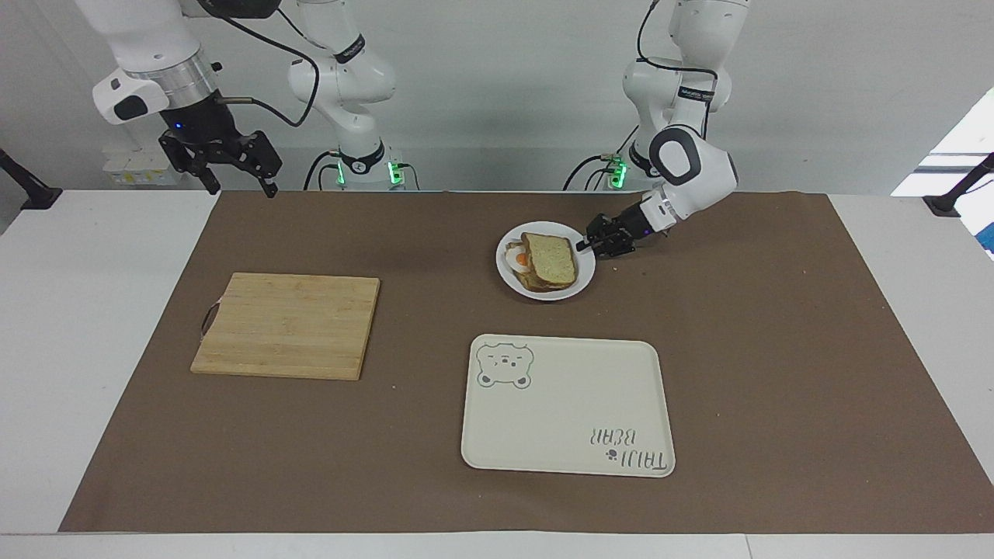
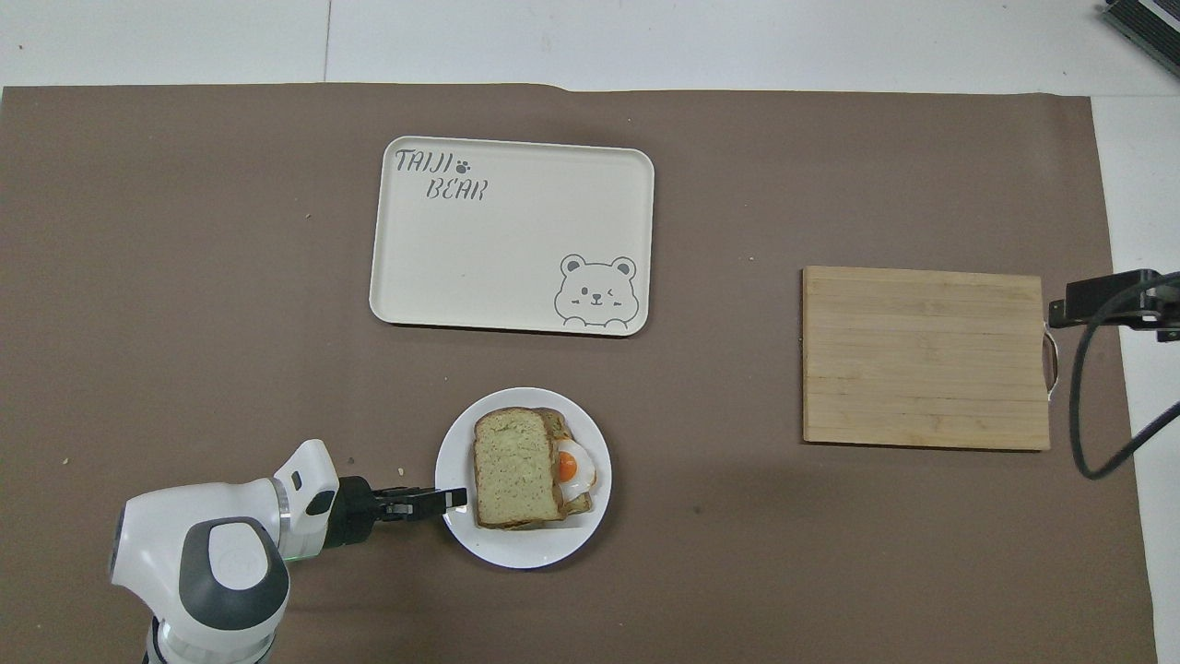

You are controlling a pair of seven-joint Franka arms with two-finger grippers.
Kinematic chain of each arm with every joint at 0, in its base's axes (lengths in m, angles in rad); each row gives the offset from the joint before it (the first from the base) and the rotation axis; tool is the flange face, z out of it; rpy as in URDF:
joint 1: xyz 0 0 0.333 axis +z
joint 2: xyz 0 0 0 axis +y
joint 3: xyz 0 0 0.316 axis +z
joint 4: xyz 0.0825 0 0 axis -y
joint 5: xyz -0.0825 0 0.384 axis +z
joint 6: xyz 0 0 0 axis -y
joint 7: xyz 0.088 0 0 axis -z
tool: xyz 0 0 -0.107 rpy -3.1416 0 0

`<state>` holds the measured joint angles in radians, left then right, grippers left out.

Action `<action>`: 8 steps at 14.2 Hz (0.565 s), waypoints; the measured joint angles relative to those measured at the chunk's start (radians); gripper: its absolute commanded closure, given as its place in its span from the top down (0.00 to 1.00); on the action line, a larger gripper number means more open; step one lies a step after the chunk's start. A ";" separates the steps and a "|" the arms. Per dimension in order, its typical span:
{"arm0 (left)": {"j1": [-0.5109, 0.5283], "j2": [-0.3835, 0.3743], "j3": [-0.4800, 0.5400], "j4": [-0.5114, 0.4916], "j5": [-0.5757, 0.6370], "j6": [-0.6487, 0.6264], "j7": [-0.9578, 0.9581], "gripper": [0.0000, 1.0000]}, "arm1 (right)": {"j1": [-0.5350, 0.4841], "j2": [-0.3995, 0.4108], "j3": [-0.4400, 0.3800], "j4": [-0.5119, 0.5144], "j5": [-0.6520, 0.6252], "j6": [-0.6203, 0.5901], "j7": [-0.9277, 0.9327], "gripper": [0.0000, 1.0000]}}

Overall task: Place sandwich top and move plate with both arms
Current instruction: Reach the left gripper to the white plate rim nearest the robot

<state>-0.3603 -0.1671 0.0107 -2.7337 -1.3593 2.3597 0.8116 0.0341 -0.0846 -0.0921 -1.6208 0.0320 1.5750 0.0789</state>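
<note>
The sandwich top (image 1: 550,258) (image 2: 514,466), a pale speckled slice with a brown crust, lies on an egg-topped slice on the small white plate (image 1: 543,293) (image 2: 525,551). A bit of fried egg (image 2: 572,466) peeks out beside it. My left gripper (image 1: 584,245) (image 2: 454,498) reaches in low and sideways, right at the plate's rim on the left arm's side. My right gripper (image 1: 229,167) (image 2: 1097,302) hangs open, high over the mat's edge at the right arm's end, holding nothing.
A wooden cutting board (image 1: 287,326) (image 2: 925,358) lies toward the right arm's end of the brown mat. A cream tray with a bear drawing (image 1: 567,404) (image 2: 512,235) sits farther from the robots than the plate.
</note>
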 measured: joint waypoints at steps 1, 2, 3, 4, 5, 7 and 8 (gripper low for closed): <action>0.000 -0.007 0.000 -0.008 -0.001 0.000 0.000 0.31 | 0.001 0.001 0.001 0.000 -0.020 0.000 -0.006 1.00; 0.000 -0.011 0.000 -0.013 -0.001 0.000 0.000 0.28 | 0.001 0.002 0.003 0.000 -0.033 0.001 -0.008 1.00; 0.000 -0.015 0.000 -0.017 -0.001 0.000 0.000 0.27 | 0.002 0.002 0.004 0.000 -0.037 0.001 -0.009 1.00; 0.000 -0.017 0.000 -0.019 -0.001 0.000 0.000 0.27 | 0.003 0.002 0.005 0.000 -0.037 0.001 -0.009 1.00; 0.000 -0.019 0.000 -0.020 -0.002 -0.001 0.000 0.23 | 0.004 0.002 0.006 0.000 -0.037 0.001 -0.009 1.00; 0.000 -0.019 0.000 -0.020 -0.004 -0.002 0.000 0.16 | 0.004 0.002 0.006 0.000 -0.037 0.001 -0.009 1.00; 0.000 -0.019 0.000 -0.020 -0.006 -0.002 0.000 0.16 | 0.004 0.002 0.006 0.000 -0.037 0.001 -0.009 1.00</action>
<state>-0.3605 -0.1858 0.0107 -2.7542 -1.3655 2.3576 0.8120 0.0379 -0.0825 -0.0864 -1.6203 -0.0047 1.5763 0.0703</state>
